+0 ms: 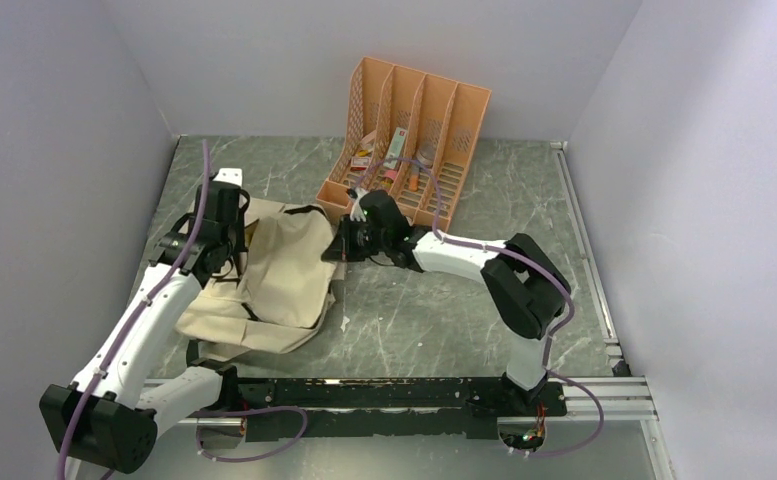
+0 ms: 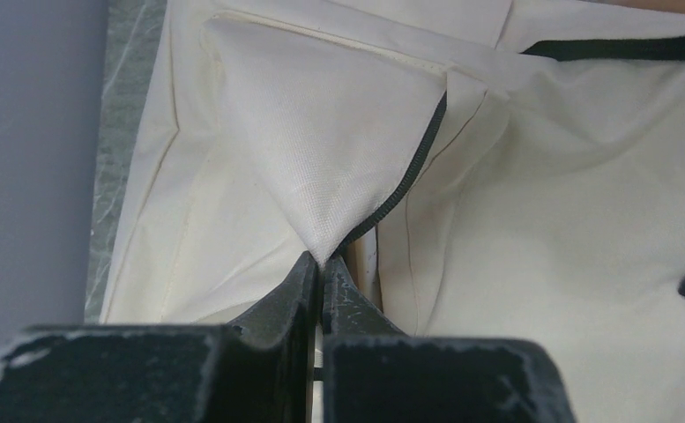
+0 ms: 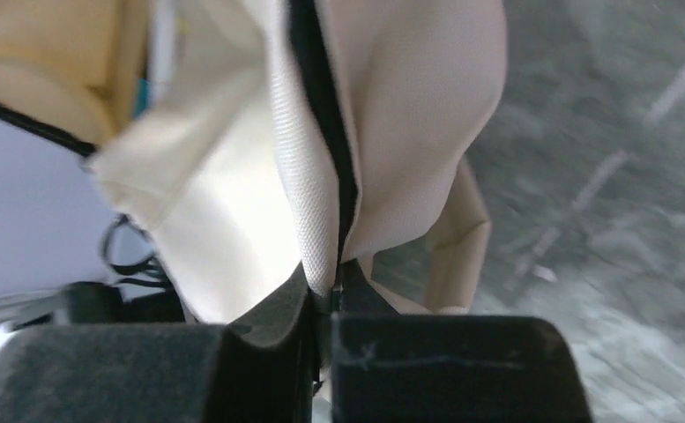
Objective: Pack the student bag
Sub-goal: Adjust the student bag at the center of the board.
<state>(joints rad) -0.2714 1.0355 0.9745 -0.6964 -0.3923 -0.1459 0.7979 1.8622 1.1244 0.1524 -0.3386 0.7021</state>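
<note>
The student bag [image 1: 279, 275], a soft cream fabric backpack with dark zippers and black straps, lies on the left half of the table. My left gripper [image 1: 226, 243] is at the bag's left upper edge, shut on a pinched corner of cream fabric beside a dark zipper [image 2: 400, 189]; its jaws meet at the fold [image 2: 323, 262]. My right gripper [image 1: 344, 243] is at the bag's upper right corner, shut on the fabric edge along a dark zipper line [image 3: 325, 106]; its jaws close at the fold [image 3: 328, 280]. The bag's fabric [image 3: 215, 203] hangs lifted in the right wrist view.
An orange plastic file organizer [image 1: 409, 135] stands at the back centre, with several small stationery items [image 1: 389, 155] in its slots. Walls close in the left, back and right. A black rail [image 1: 384, 392] runs along the near edge between the arm bases.
</note>
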